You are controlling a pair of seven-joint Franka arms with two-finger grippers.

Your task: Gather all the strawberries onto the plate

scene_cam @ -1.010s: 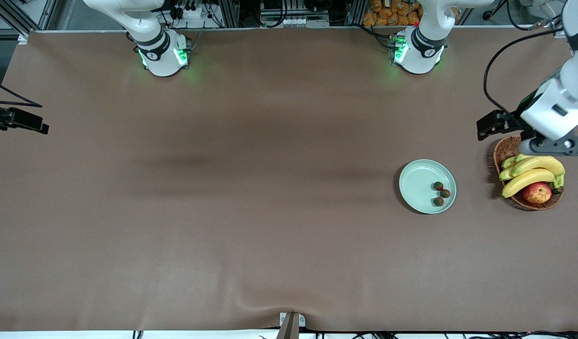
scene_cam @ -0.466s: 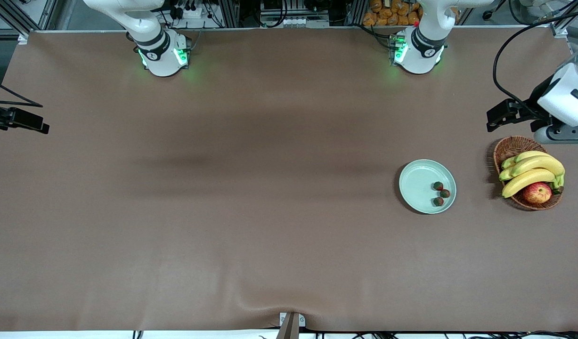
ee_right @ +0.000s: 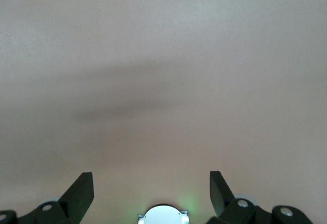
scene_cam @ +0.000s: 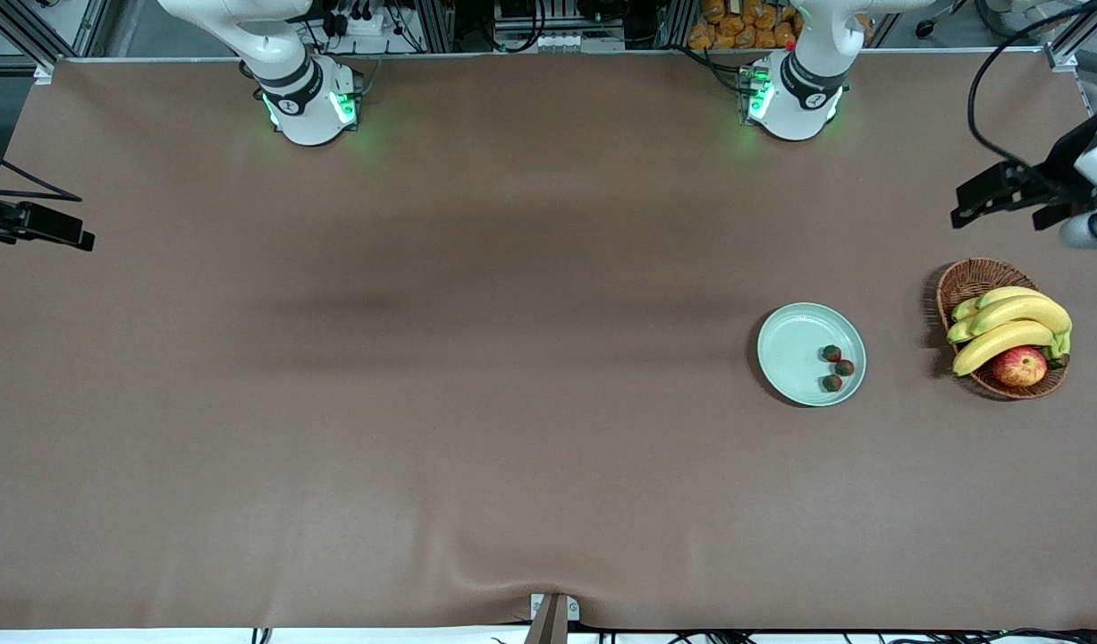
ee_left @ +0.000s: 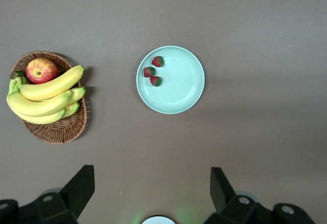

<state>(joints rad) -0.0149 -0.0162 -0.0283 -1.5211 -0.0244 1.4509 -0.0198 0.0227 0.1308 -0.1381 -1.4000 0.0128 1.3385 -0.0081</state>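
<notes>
Three small red strawberries (scene_cam: 831,352) (scene_cam: 843,368) (scene_cam: 831,383) lie close together in the pale mint-green plate (scene_cam: 794,353), on the side nearest the basket. They also show in the left wrist view (ee_left: 158,61) (ee_left: 149,71) (ee_left: 156,81), in the plate (ee_left: 179,88). My left gripper (ee_left: 152,175) is open and empty, high over the bare table between the plate and the robots' bases. Its hand shows at the edge of the front view (scene_cam: 1080,234). My right gripper (ee_right: 151,178) is open and empty over bare table, at the right arm's end.
A brown wicker basket (scene_cam: 966,279) with bananas (scene_cam: 1004,326) and a red-yellow apple (scene_cam: 1019,366) stands beside the plate, toward the left arm's end. It also shows in the left wrist view (ee_left: 56,129). The brown tabletop (scene_cam: 476,358) stretches toward the right arm's end.
My left arm's hand has risen and drawn away from over the basket toward the table's edge. The plate, strawberries and right arm have not moved.
</notes>
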